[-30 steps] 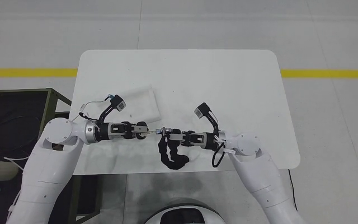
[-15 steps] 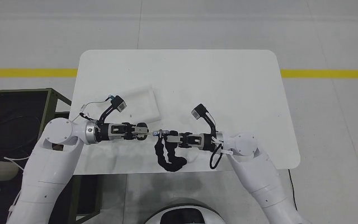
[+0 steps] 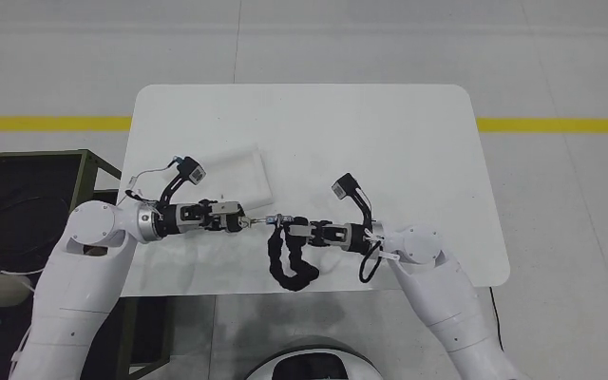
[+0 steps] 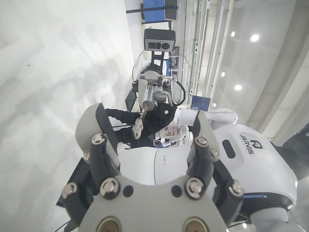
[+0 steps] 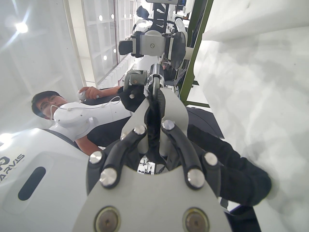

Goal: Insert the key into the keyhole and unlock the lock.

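Observation:
A cable lock with a metal cylinder (image 3: 278, 222) and a black sheathed cable (image 3: 288, 267) hangs over the table near its front edge. My right gripper (image 3: 302, 230) is shut on it just behind the cylinder, and the right wrist view shows the black sheath (image 5: 153, 121) pinched between the fingers. The silver key (image 4: 139, 124) sticks out of the keyhole in the cylinder face (image 4: 148, 105). My left gripper (image 4: 150, 115) is open, a little back from the key, with a finger (image 4: 104, 121) on either side and no contact. From above, the left gripper (image 3: 239, 218) lies left of the key (image 3: 258, 221).
A white foam block (image 3: 233, 176) lies on the white table (image 3: 380, 142) just behind my left arm. A dark cart (image 3: 38, 190) stands off the table's left side. The cable loop dangles just inside the table's near edge.
My left gripper has opened and let go of the key. The key stays in the lock. The right gripper still holds the lock, barely shifted.

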Tool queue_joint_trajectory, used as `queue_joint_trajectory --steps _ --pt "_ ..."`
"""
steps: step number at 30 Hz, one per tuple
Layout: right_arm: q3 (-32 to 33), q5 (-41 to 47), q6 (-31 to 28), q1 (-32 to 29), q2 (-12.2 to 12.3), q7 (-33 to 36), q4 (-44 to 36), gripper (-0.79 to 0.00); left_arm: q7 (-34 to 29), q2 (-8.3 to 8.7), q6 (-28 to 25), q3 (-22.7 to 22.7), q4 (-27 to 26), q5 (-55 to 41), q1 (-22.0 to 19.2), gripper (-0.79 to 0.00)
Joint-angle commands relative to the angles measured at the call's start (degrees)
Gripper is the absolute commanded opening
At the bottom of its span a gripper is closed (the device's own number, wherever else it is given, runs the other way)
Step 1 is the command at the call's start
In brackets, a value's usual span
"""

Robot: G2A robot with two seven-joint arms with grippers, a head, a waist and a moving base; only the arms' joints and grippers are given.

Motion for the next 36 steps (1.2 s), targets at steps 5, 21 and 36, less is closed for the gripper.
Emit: queue_joint_trajectory --steps 5,21,36 --pt "1.43 1.48 0.32 -0.09 0.43 -0.07 -0.38 -0.785 -0.81 -0.08 -4.19 -1.06 1.22 -1.84 1.38 -0.185" --pt "-0.63 2.1 0.24 0.14 0.65 -0.47 -0.35 -0.785 -1.87 -0.55 -5.05 1.29 3.27 -1.06 0.11 -0.65" --pt "-1.12 -3.14 -0.55 -0.14 1.33 -1.42 -1.49 -0.785 -1.55 -0.7 -4.52 1.71 3.03 0.61 -0.21 -0.785"
